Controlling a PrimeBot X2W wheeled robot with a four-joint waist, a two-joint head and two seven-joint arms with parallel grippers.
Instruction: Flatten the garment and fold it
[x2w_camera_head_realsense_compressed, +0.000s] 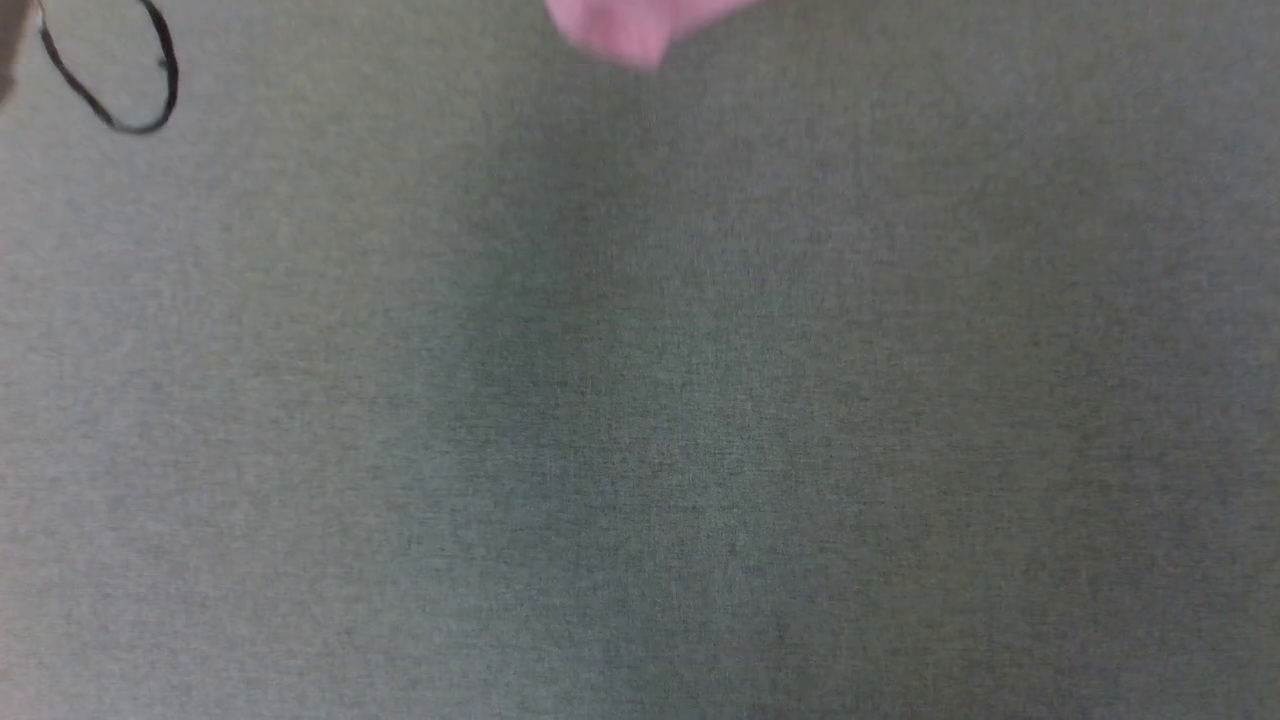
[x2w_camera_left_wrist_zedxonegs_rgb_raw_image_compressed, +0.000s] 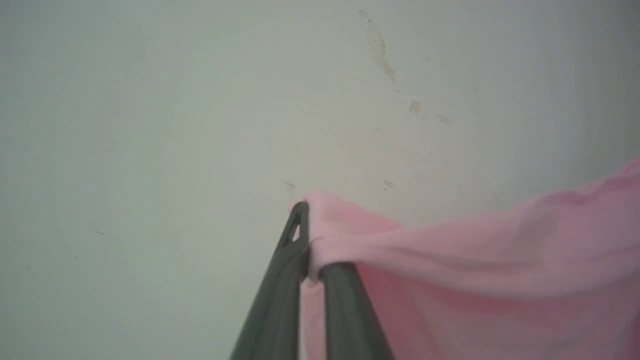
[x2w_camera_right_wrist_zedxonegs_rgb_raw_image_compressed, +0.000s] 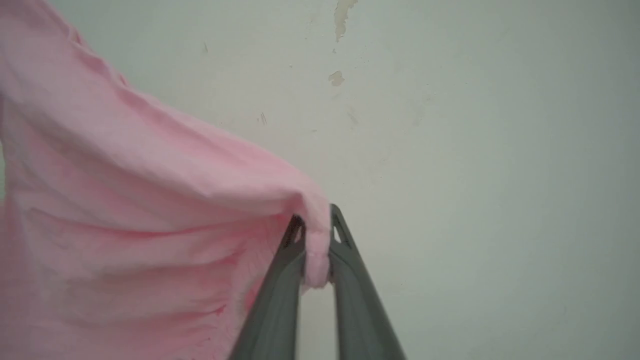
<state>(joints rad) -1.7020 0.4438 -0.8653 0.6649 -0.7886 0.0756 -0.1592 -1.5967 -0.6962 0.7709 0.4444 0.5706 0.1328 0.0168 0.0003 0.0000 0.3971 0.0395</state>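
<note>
The garment (x2w_camera_left_wrist_zedxonegs_rgb_raw_image_compressed: 480, 250) is soft light-pink fabric, held up in the air between both arms. In the left wrist view my left gripper (x2w_camera_left_wrist_zedxonegs_rgb_raw_image_compressed: 311, 235) is shut on one corner of it, and the cloth stretches off to the right. The right wrist view has my right gripper (x2w_camera_right_wrist_zedxonegs_rgb_raw_image_compressed: 316, 235) shut on another bunched corner of the garment (x2w_camera_right_wrist_zedxonegs_rgb_raw_image_compressed: 125, 200), which spreads away to the left. A small pink tip of the garment (x2w_camera_head_realsense_compressed: 625, 28) hangs into the top edge of the head view, above the grey-green cloth table (x2w_camera_head_realsense_compressed: 640, 420).
A thin black loop of cord (x2w_camera_head_realsense_compressed: 120, 85) hangs above the table at the far left. Behind the raised garment stands a pale wall (x2w_camera_left_wrist_zedxonegs_rgb_raw_image_compressed: 200, 110) with flaked paint spots (x2w_camera_left_wrist_zedxonegs_rgb_raw_image_compressed: 382, 55).
</note>
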